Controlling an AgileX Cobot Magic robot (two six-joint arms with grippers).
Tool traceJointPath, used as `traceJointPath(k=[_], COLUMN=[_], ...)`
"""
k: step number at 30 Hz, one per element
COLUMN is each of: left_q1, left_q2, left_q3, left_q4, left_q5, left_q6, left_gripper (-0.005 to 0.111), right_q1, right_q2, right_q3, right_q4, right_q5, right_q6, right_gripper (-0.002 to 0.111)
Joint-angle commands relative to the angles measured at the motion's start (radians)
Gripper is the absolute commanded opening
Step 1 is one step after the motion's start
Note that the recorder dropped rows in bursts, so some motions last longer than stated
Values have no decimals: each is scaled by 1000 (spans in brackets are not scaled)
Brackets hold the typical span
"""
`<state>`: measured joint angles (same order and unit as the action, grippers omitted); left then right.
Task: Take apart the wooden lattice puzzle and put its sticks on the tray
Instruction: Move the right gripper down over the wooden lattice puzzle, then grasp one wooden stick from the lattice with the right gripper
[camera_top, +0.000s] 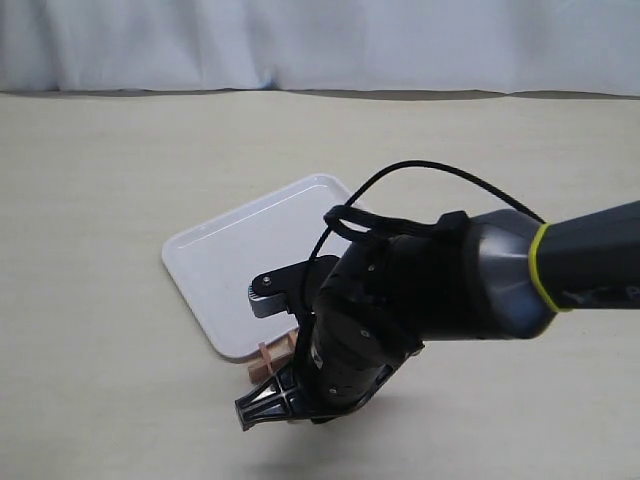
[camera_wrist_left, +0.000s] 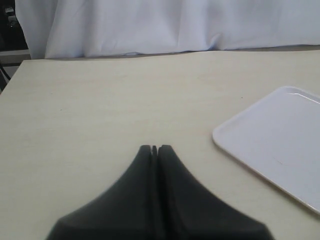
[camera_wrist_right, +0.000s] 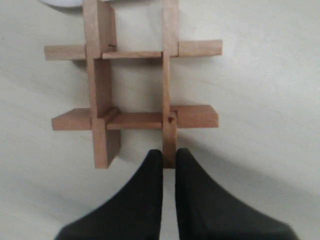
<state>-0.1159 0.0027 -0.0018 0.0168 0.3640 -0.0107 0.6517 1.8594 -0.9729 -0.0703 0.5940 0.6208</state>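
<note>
Your left jaws sit pressed together, empty, over the tabletop (camera_wrist_left: 100, 100) near the tray (camera_wrist_left: 270, 145). The wooden lattice puzzle (camera_wrist_right: 132, 87) lies on the tabletop just beside the tray's edge; your right jaws pinch one stick (camera_wrist_right: 170, 25) by its end.

Matt reddish wooden lattice puzzle (camera_wrist_right: 132, 120), glossy white plastic tray (camera_top: 220, 260), smooth pale table (camera_top: 100, 200).

The right arm (camera_top: 440, 290) reaches in from the right side of the exterior view with its wrist bent downward. The right gripper (camera_wrist_right: 170, 154) points low, its two black fingers pressed on the end of one stick (camera_wrist_right: 169, 135). The left gripper (camera_wrist_left: 155, 149) hovers with its fingers fully together, holding nothing.
</note>
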Motion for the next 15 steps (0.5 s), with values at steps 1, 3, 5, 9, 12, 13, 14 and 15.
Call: traceJointPath(k=[1,3,5,9,12,13,14,15], left_q1=[-1,-1,-1,-1,-1,-1,-1,-1], left_q2=[-3,-3,-3,-3,-3,-3,-3,-3], left_q3=[2,2,2,2,2,2,2,2], left_q4=[1,1,1,1,1,1,1,1], left_q5=[-11,-11,-11,-11,-11,-11,-11,-11], left_q6=[5,5,5,5,5,5,5,5], left_gripper=[0,0,0,0,0,0,0,0], right_q1=[2,2,2,2,2,2,2,2], right_q2=[-36,-58,-86,-153,-215,-233,-245,-256], right_q3=[-14,-21,-23,-44,-90,-110,-125,-142], right_q4=[-4,-6,-9,-21,-35,-53,-70,-94], right_q5=[32,48,60,96,134,144,148,148], right_q6=[8,6,6,-8,-34,-34,-34,-34], right_gripper=[5,5,5,5,5,5,5,5])
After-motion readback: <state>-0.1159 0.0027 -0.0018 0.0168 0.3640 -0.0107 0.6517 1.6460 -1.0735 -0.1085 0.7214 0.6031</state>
